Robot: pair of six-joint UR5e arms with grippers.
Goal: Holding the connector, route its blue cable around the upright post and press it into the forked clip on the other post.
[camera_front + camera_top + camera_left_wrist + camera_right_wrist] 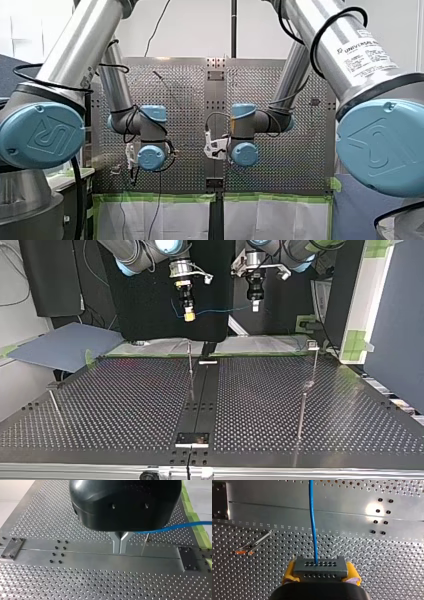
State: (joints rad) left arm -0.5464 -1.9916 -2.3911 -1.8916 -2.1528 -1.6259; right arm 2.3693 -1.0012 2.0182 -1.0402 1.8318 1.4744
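- Our right gripper [189, 315] was clamped on the connector [320, 567], a dark grey block with rows of holes, held between the yellow pads [290, 573].
- The blue cable [312, 525] left the connector's face and ran straight ahead over the perforated table [125, 405].
- In the top view the cable hung in the air between our two grippers, reaching across to the tips of our left gripper [120, 545].
- Our left gripper's metal fingers [116, 543] were pressed together at the tips. The cable ran in to them from the side, and we took it to be pinched there, though the black body hid the exact spot in the left wrist view.
- Both grippers hung well above the table.
- A thin upright post [190, 371] stood on the table's middle strip, below our right gripper in the top view and well apart from the cable.
- Another thin post with a small head [313, 344] stood toward the top view's right. We could not tell whether that head was forked.
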